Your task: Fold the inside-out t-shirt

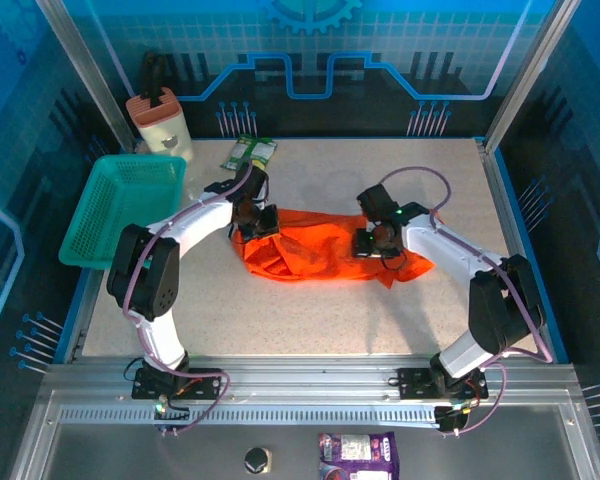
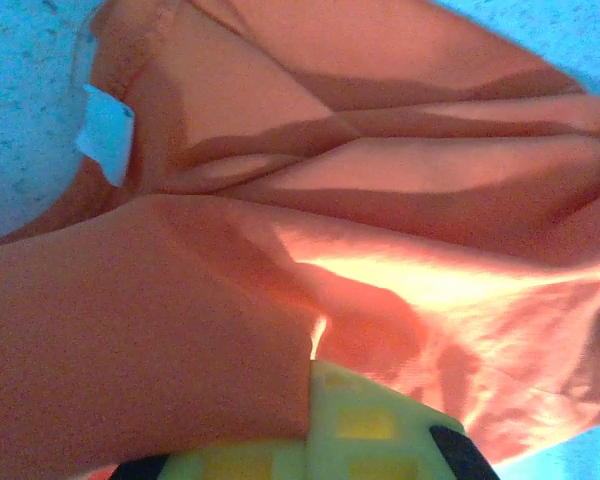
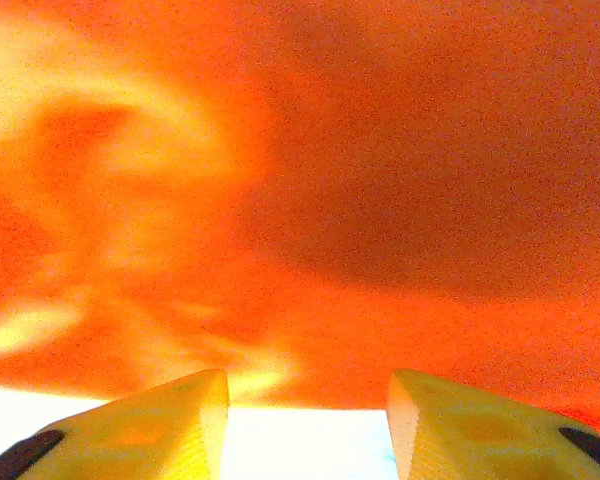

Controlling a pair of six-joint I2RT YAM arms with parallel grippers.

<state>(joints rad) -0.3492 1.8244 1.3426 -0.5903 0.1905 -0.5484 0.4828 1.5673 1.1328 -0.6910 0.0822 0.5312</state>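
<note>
**State**
The shirt [image 1: 310, 255] lies bunched in a long, wrinkled heap at the centre of the surface [image 1: 280, 320] in the top view; it is not spread flat. The left jaws are together at the heap's left end. In the left wrist view, cloth runs down to the 2 visible fingers [image 2: 370, 430] and appears pinched there. The right jaws stand apart over the heap's right part, with bare surface between the 2 fingers [image 3: 140, 425] and nothing clamped.

**Risks**
1. One-sided pull: with only 1 grip made, lifting or dragging would probably twist the heap further rather than open it.
2. Slip: the left pinch looks thin, so a quick pull could strip the cloth out.
3. Layer catch: the cloth under the right jaws is bunched. Closing there may take several layers at once and lock a crease into the fold.
4. Wrong edge: the white label [image 2: 105, 133] sits at the upper left of the left wrist view, near the grip, but hems and sleeves cannot be told apart in the heap.

**Surroundings**
- The green packet [image 1: 250, 152] lies near the left jaws, just above them in the frame — a spreading sweep that way could strike it.
- The teal basket [image 1: 120, 205] sits at the left edge, beside the left arm's elbow.
- The cream container [image 1: 160, 122] stands at the upper left, apart from the shirt.
- The purple packet [image 1: 358, 455] lies at the bottom of the frame, well apart.
</note>
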